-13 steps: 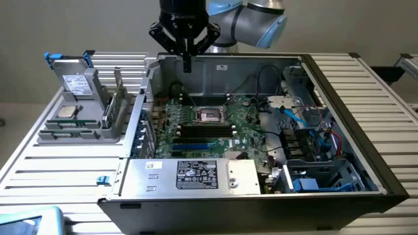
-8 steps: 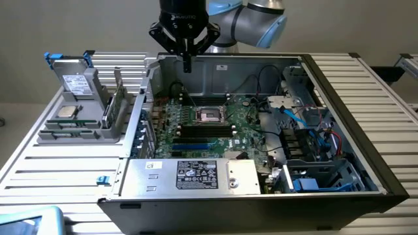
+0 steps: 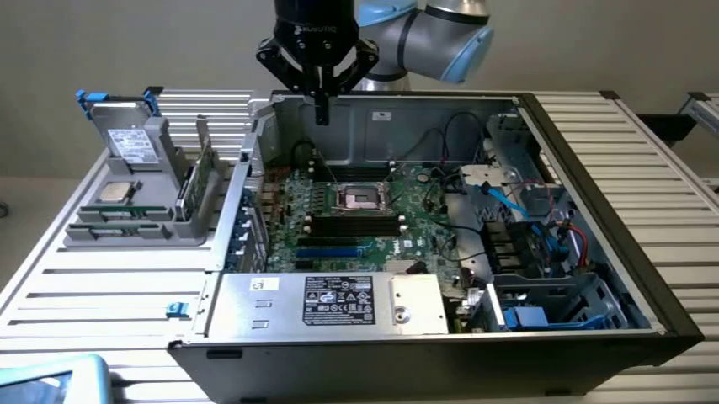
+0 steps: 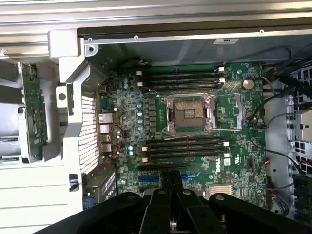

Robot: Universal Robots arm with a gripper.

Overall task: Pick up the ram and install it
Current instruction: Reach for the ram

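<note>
The gripper [image 3: 322, 114] [image 4: 170, 178] is clenched with its fingers pressed together, grasping nothing. It hangs above the open computer case [image 3: 584, 168]. Directly beneath it lies the motherboard [image 3: 348, 210] [image 4: 195, 122], with the bare processor socket [image 3: 362, 198] [image 4: 189, 113] and rows of dark memory slots [image 3: 354, 223] [image 4: 185, 146] beside the socket. The ram [image 3: 194, 189] [image 4: 34, 112] is well apart from the gripper, below it and toward the exterior view's left, outside the case. It stands on edge in a grey holder [image 3: 135, 231].

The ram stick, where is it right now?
The ram stands on edge in the grey holder at the exterior view's left, just outside the computer case.
</note>
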